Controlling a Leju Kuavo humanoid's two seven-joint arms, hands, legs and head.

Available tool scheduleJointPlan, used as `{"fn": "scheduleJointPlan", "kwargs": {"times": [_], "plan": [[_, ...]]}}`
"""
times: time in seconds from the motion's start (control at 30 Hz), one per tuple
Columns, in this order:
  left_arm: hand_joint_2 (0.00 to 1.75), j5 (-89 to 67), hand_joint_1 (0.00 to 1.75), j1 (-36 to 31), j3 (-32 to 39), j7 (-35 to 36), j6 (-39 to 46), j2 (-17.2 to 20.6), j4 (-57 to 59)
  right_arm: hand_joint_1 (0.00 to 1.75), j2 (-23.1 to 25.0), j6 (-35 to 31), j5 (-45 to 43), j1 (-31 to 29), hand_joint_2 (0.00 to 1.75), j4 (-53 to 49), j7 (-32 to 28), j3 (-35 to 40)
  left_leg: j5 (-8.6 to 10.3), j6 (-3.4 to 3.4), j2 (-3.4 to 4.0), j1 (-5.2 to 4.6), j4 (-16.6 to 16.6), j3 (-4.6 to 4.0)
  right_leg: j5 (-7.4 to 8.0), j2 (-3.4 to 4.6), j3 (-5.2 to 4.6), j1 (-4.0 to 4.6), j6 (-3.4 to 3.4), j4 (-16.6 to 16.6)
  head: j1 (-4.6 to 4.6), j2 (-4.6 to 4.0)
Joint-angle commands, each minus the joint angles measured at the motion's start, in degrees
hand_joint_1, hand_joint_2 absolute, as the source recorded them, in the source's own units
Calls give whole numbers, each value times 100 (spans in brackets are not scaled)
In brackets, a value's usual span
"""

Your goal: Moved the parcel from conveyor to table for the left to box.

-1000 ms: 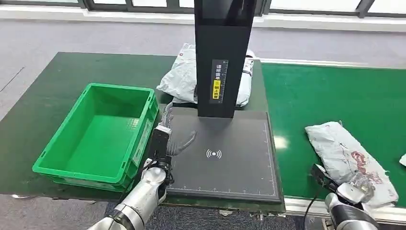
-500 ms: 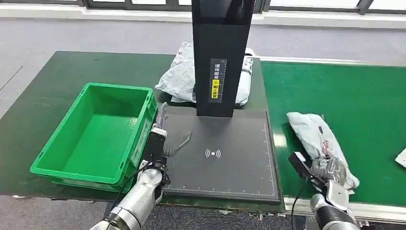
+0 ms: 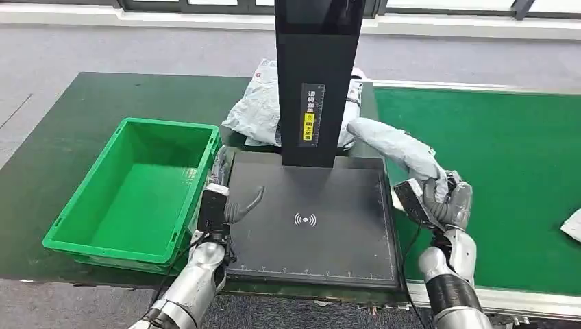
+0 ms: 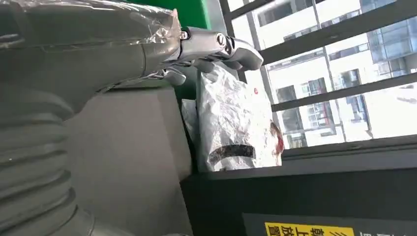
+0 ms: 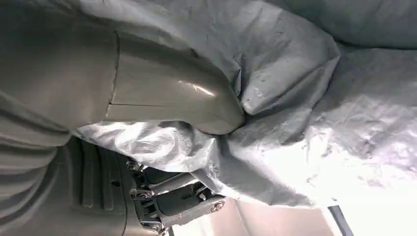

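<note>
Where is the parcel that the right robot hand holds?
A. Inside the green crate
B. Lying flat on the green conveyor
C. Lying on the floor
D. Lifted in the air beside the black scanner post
D: the right robot hand grips one end of the parcel, which slants up off the conveyor toward the scanner post; the crate holds nothing.

The black post (image 3: 316, 82) runs off the top edge of the head view and hides the middle of the grey parcel (image 3: 257, 110) behind it. A white item (image 3: 573, 226) at the right edge is cut off and unidentifiable. The bag (image 3: 397, 145) in my right hand (image 3: 445, 202) covers most of my fingers there.
</note>
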Motion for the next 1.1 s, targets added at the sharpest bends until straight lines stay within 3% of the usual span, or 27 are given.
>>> {"fn": "scheduleJointPlan", "kwargs": {"times": [0.03,0.13,0.2,0.33,0.43,0.47,0.5,0.63,0.83,0.97,1.1], "plan": [[175,-140,0,-56,59,24,175,180,-352,175,205,914,-477,1396,175,-2893,58,2628,-5,5,20,0,-5,2,-4,10,-9,5,-22,4,0,0],[175,-273,0,-55,-81,24,245,232,-569,175,11,1669,-819,1334,175,-2600,57,3732,-12,1,38,8,-4,6,-6,31,-14,13,-28,7,0,-2],[175,-298,0,-52,-146,24,214,232,-659,175,-33,2019,-803,1311,175,-2343,139,4040,-17,-6,49,6,-6,11,-8,44,-22,11,-32,13,-2,0],[175,-334,0,14,-295,24,222,204,-763,175,-101,2528,-293,1742,175,-2382,472,4366,-12,-7,20,11,-9,10,-15,15,-14,16,-34,7,-2,0],[175,-288,0,-99,-317,24,221,136,-663,175,-21,2943,-169,1485,175,-1883,530,4476,-12,-6,18,5,-8,8,-16,12,-16,9,-30,10,-2,0],[175,-270,0,-158,-315,24,221,117,-620,58,41,3001,-159,1341,175,-1607,538,4477,-13,0,26,4,-12,15,-15,16,-9,10,-37,5,0,0],[175,-243,0,-172,-304,24,241,112,-664,2,81,2979,-91,1182,175,-1356,550,4499,-12,-4,29,4,-7,7,-13,21,-17,9,-33,10,0,0],[175,-187,0,-163,-256,24,226,126,-800,0,90,2887,-148,1154,175,-1234,534,4364,-7,-1,29,5,-11,8,-8,20,-16,11,-40,3,0,-2],[175,-303,0,20,-287,24,520,208,-1054,0,168,2416,-548,1474,175,-2009,304,3812,-7,-6,24,2,-12,11,-11,15,-15,8,-40,6,0,0],[175,-501,0,-38,-299,24,715,224,-751,0,321,2146,-678,1534,175,-2504,289,3433,-8,-9,23,0,-7,4,-12,18,-25,4,-35,14,0,0],[175,-1385,0,-498,-428,254,628,199,621,0,695,1315,-1134,1748,175,-3125,-117,2632,-5,-5,17,-1,-13,12,-13,8,-15,5,-43,10,-2,-2]]}}
